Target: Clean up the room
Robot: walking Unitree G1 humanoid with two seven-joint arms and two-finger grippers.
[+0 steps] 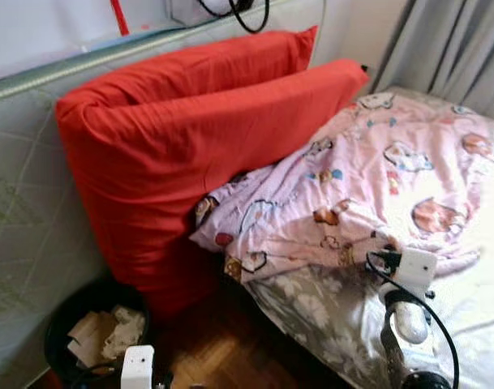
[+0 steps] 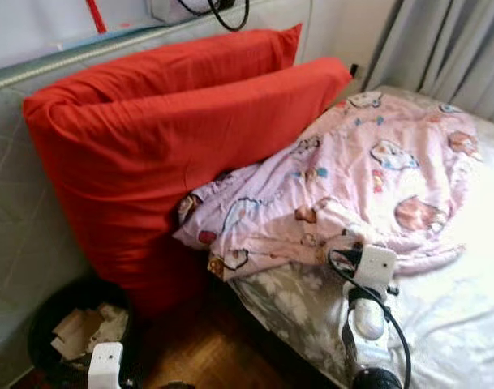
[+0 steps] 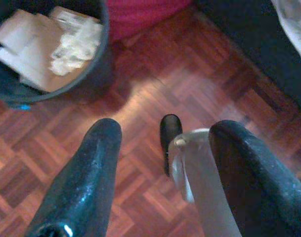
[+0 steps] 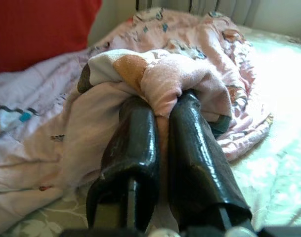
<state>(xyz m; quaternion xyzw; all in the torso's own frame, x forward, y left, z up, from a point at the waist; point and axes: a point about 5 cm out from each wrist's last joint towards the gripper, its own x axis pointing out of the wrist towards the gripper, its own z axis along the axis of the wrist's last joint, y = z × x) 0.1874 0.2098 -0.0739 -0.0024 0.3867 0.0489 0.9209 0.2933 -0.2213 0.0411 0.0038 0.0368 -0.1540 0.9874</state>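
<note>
— Right gripper [image 4: 162,106]?
— Pinched shut on a fold of pink blanket [image 1: 376,174], crumpled on the bed [image 1: 474,316] beside a folded red mattress [image 1: 190,138].
— Left gripper [image 3: 165,143]?
— Fingers spread, above wood floor [image 3: 140,98] near bin [image 3: 86,79].

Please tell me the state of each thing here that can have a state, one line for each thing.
Blanket: crumpled on the bed, one fold pinched.
Folded red mattress: leaning against the wall.
Bin: holds paper scraps.
Right gripper: shut on the blanket.
Left gripper: open above the wooden floor.
</note>
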